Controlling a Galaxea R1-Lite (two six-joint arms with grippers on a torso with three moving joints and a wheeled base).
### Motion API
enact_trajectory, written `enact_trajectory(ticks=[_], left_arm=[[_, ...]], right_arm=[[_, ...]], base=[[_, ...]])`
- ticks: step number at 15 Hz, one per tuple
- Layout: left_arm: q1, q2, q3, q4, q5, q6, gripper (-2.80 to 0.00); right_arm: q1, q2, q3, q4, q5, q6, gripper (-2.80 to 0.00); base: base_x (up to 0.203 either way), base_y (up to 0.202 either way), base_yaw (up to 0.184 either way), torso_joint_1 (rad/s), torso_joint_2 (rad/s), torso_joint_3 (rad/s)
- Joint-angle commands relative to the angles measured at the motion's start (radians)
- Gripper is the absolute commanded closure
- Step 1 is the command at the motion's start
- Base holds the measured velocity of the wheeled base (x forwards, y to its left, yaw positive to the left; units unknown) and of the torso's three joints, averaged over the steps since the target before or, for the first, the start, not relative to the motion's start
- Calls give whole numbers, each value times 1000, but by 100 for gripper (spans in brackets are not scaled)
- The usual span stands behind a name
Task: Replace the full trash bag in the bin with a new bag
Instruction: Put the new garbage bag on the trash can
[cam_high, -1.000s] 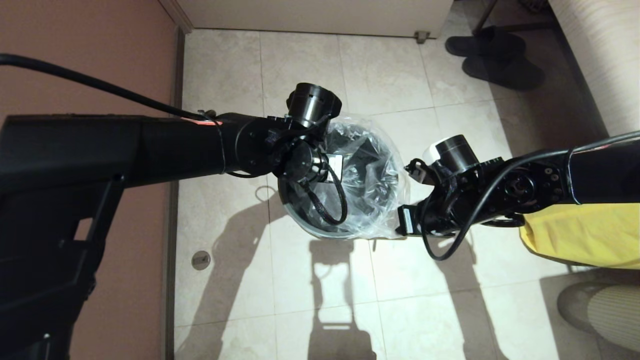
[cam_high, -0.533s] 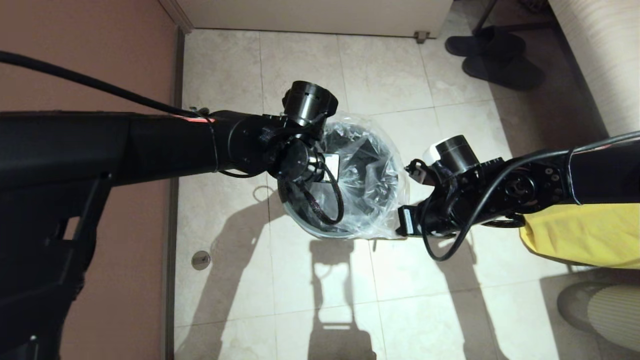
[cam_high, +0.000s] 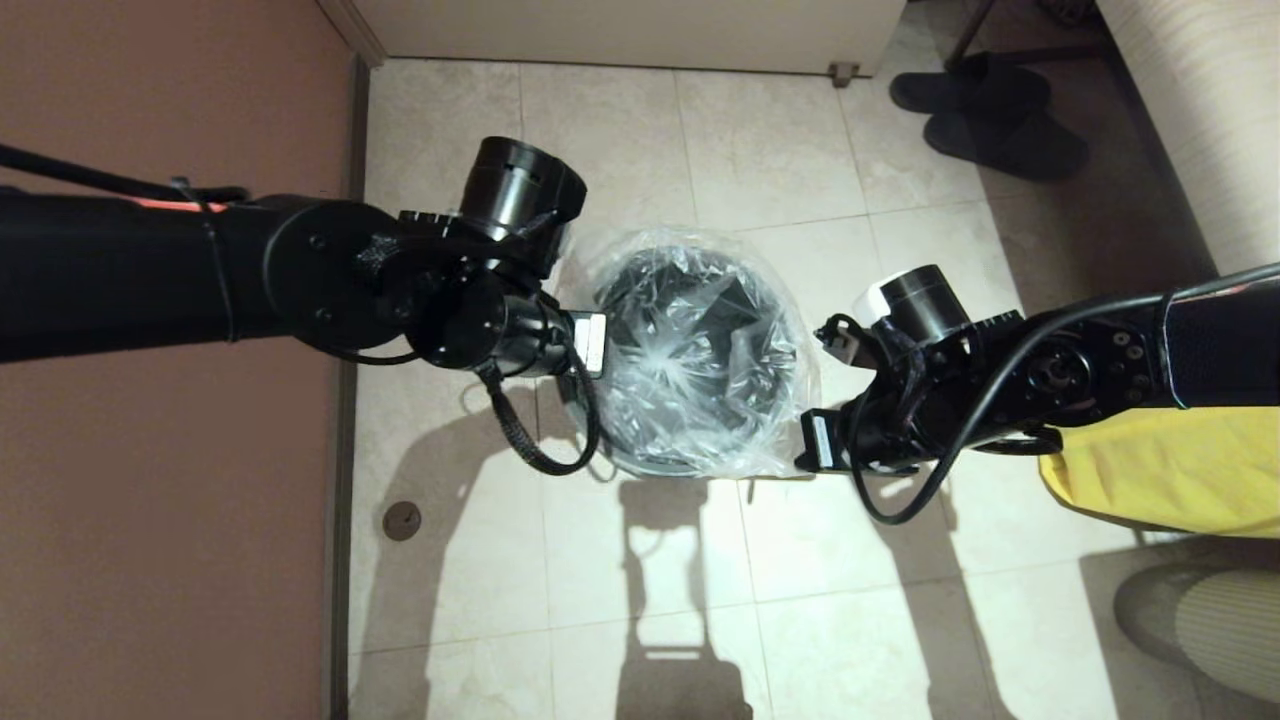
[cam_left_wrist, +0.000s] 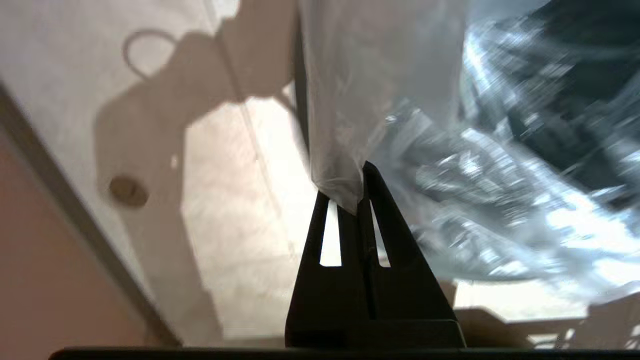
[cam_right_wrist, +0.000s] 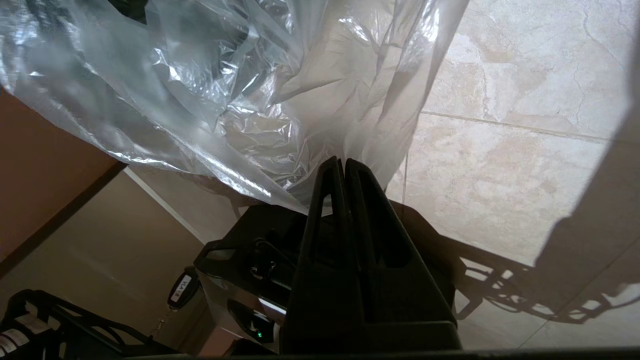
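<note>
The bin (cam_high: 660, 464) stands on the tiled floor in the middle of the head view, its dark inside showing through the new bag (cam_high: 700, 360). That clear crinkly bag is spread over the bin's mouth and hangs past the rim on both sides. My left gripper (cam_high: 596, 345) is at the bin's left side, and in the left wrist view the left gripper (cam_left_wrist: 350, 189) is shut on a fold of the new bag (cam_left_wrist: 340, 125). My right gripper (cam_high: 808, 441) is at the bin's near right, and the right gripper (cam_right_wrist: 345, 162) is shut on the new bag (cam_right_wrist: 280, 115).
A brown wall (cam_high: 170, 560) runs close along the left. Dark slippers (cam_high: 985, 115) lie at the far right and a yellow sheet (cam_high: 1160, 470) hangs under my right arm. A floor drain (cam_high: 402, 519) sits near left. My own base (cam_right_wrist: 240, 260) shows in the right wrist view.
My left arm has swung left, off the top of the bin to its left side, pulling the bag's edge with it and stretching the bag wider. The right arm has barely moved.
</note>
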Motion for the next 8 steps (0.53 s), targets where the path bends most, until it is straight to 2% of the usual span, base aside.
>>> enact_trajectory(ticks=[1, 5, 8], left_arm=[[15, -64, 72, -2, 2, -6, 0], [95, -114, 214, -15, -11, -28, 0], [161, -116, 289, -100, -82, -25, 0]], right_arm=[[9, -13, 9, 2, 1, 2, 0], [25, -16, 12, 2, 1, 2, 0], [38, -18, 9, 0, 1, 5, 0]], base=[[0, 0, 0, 0, 0, 0], [0, 0, 0, 0, 0, 0], [0, 0, 0, 0, 0, 0]])
